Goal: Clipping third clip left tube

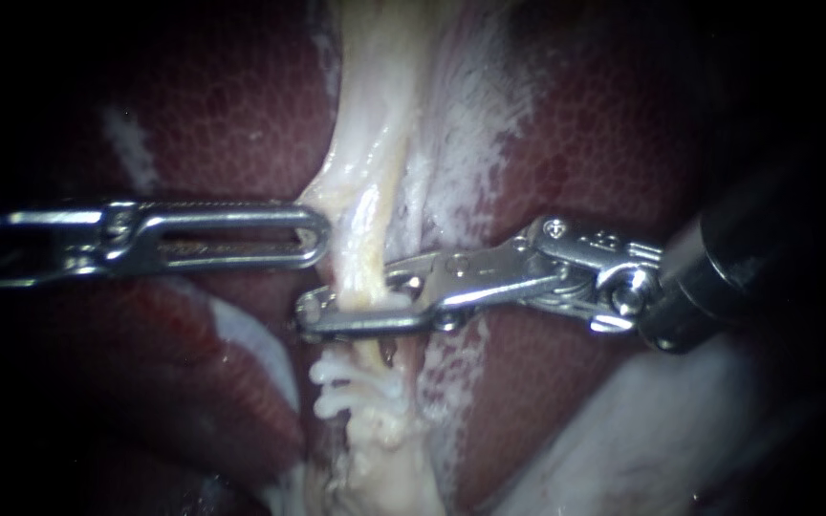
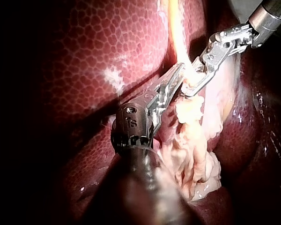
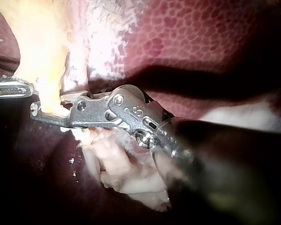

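The tube (image 1: 365, 210) runs as a pale yellow strand down the middle of the dark red liver (image 1: 203, 105), with whitish filmy tissue (image 1: 461, 134) along its far side from the left instrument.

The right instrument (image 1: 351, 304) reaches the tube from the side opposite the left one. Its end effector is open around the tube: one jaw lies in front of the strand, the other behind it, with a gap between them. A white band shows on the tube between them; whether this is a clip I cannot tell.

Just past those jaws on the tube sit white toothed clips (image 1: 346, 382), close together, and beyond them the tube ends in ragged pale tissue (image 1: 384, 468).

The left instrument (image 1: 317, 234) lies flat over the liver. Its slotted tip touches the edge of the tube, just on the other side of the right instrument's jaws from the clips. Whether its end effector is open, closed or holding tissue I cannot tell.
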You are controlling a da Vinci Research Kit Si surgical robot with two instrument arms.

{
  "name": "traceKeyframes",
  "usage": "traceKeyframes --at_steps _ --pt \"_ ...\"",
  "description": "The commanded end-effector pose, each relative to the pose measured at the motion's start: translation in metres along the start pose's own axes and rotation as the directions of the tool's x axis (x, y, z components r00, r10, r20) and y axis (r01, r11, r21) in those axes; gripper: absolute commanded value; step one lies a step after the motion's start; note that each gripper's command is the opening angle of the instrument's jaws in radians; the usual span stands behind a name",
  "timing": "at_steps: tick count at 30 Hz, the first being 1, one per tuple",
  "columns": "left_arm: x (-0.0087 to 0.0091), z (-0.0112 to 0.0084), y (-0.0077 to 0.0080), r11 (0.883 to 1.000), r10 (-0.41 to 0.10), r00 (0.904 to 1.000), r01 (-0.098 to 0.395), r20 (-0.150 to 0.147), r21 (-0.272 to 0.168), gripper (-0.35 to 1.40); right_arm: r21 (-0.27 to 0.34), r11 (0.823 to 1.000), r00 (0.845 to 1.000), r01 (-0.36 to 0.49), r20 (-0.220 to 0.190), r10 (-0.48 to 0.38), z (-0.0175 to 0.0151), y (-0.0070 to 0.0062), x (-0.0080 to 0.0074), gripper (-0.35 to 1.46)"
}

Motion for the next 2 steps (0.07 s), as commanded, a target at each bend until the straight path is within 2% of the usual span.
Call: traceKeyframes --at_steps 1,2 --pt "0.0 0.0 0.0001 1.0 0.0 1.0 0.0 0.0 0.0 -0.35 0.0 1.0 1.0 0.001 0.0 -0.001 0.0 0.0 -0.0001 -0.35" --pt "0.0 0.0001 0.0001 1.0 0.0 1.0 0.0 0.0 0.0 -0.35 0.0 1.0 1.0 0.001 0.0 -0.001 0.0 0.0 -0.0001 -0.35"
